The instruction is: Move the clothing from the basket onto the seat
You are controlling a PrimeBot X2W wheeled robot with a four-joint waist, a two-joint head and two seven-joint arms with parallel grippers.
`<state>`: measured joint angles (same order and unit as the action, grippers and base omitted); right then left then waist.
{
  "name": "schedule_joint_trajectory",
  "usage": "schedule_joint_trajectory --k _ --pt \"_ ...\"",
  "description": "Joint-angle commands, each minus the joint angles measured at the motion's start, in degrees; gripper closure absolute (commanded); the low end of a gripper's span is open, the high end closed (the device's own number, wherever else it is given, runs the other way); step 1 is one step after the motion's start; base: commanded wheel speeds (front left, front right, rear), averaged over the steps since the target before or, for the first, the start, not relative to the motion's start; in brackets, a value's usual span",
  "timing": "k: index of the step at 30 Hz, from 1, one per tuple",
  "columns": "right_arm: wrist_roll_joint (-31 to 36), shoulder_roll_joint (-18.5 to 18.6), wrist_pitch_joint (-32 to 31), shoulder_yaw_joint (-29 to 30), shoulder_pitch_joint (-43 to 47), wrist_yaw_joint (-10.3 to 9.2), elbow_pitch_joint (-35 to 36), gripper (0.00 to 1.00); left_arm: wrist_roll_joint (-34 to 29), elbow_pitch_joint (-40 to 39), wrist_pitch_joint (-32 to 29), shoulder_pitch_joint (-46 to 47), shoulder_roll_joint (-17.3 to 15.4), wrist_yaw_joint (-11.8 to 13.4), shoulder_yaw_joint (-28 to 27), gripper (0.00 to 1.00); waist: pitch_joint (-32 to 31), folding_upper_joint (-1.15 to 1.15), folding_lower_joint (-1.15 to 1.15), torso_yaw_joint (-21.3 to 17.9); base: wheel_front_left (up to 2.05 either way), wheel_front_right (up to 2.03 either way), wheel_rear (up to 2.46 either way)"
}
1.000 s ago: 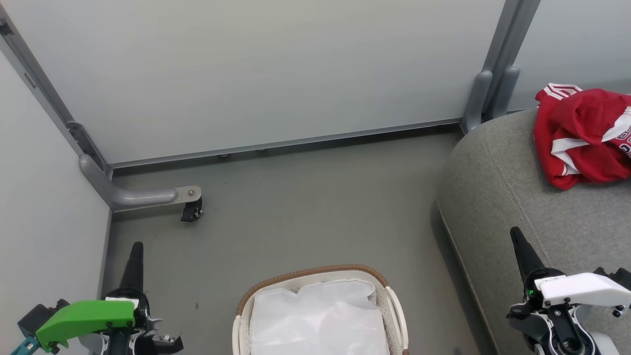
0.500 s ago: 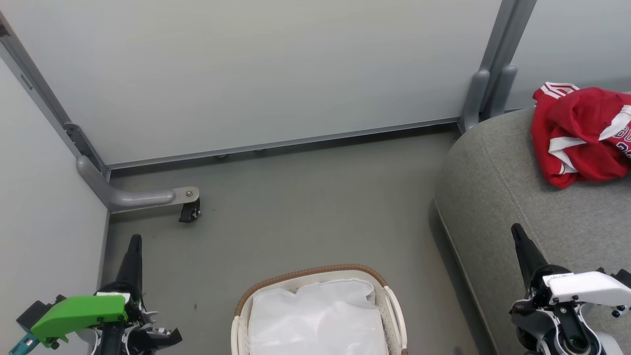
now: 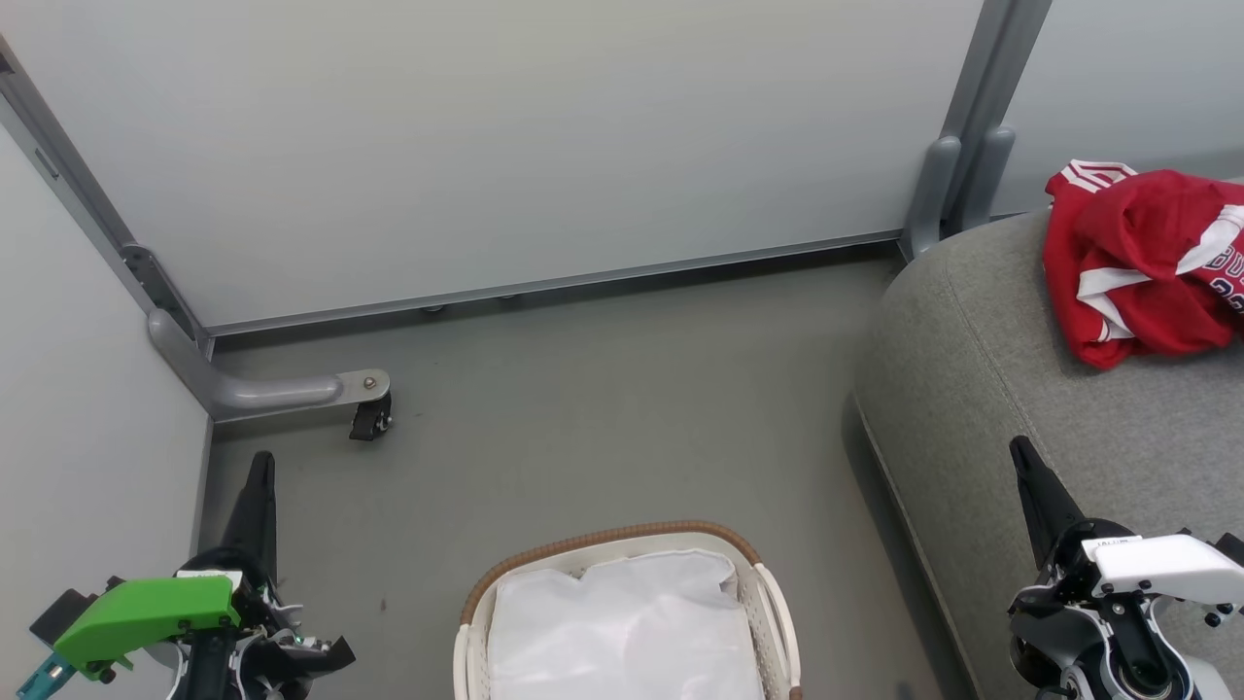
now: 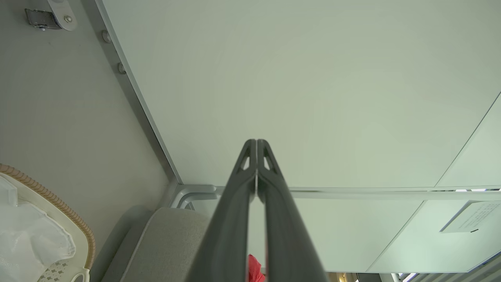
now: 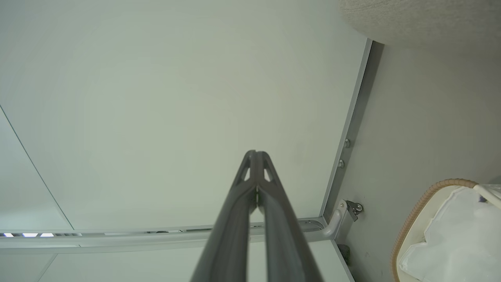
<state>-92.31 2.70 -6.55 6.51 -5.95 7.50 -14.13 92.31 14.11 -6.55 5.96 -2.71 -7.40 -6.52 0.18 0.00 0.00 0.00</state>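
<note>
Lying bunched on the grey woven-fabric seat (image 3: 972, 408) — red, white-striped clothing (image 3: 1137, 282); left gripper (image 3: 260, 463), right gripper (image 3: 1019, 449) jaws clenched, empty.

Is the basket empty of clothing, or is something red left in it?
Empty as far as visible: the basket holds just its white liner; the red clothing lies on the seat. The basket's near end is cropped.

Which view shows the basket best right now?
Head view: the basket sits bottom centre, seen from above, brown rim and white liner plain, near end cut off. Each wrist view catches one curved corner of rim and liner at its edge.
</note>
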Motion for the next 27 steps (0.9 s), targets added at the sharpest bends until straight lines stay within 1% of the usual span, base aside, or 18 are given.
schedule_joint_trajectory --k 1,27 --pt "-0.19 0.34 -0.19 0.14 -0.47 -0.03 0.26 1.00 0.19 -0.10 -0.17 0.59 -0.31 -0.24 -0.16 1.00 0.00 0.00 0.00 0.00 0.00 0.00 0.00" --pt "-0.19 0.34 -0.18 0.13 -0.47 -0.03 0.25 1.00 0.19 -0.11 -0.16 0.58 -0.31 -0.24 -0.15 1.00 0.00 0.00 0.00 0.00 0.00 0.00 0.00"
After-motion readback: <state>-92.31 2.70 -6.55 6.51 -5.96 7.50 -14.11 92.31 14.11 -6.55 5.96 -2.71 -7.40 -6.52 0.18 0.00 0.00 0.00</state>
